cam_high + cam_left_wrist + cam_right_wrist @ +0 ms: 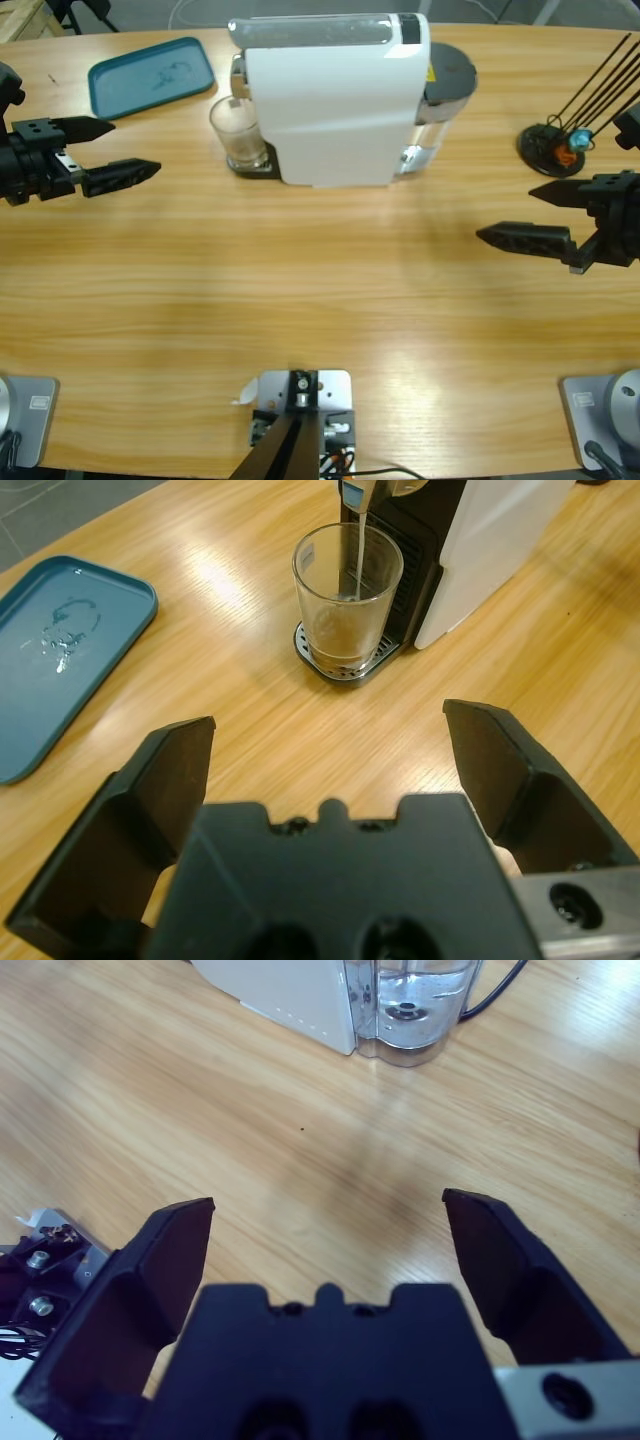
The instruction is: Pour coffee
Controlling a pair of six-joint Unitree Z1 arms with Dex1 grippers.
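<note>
Wooden bench (320, 300) fills the high view, pale grain running its length, and both arms sit low at its two ends. At the far edge stands the white coffee machine (335, 100), and tucked under its spout on the drip tray (345, 665) is a clear glass (236, 132). The teal tray (152, 76) lies in the far left corner, and a black stand of thin rods (560, 145) sits near the right end.

Over to the left hand (118, 150): jaws spread wide, nothing between them, hovering near the left edge and well apart from the glass. Its wrist view gives what the high view cannot: a pale thin stream falls from the spout into the glass, and a shallow brownish layer, the coffee (342, 645), sits at the bottom. That view also picks up wet smears on the teal tray.

Now the right hand (535, 212): also wide open and holding nothing, above bare wood near the right edge. Its wrist view looks across the bench at the machine's back end, where a clear water tank (415, 1000) shows water inside and a dark cable (495, 990) trails off behind it. The glass is hidden from this side by the machine's white body.
</note>
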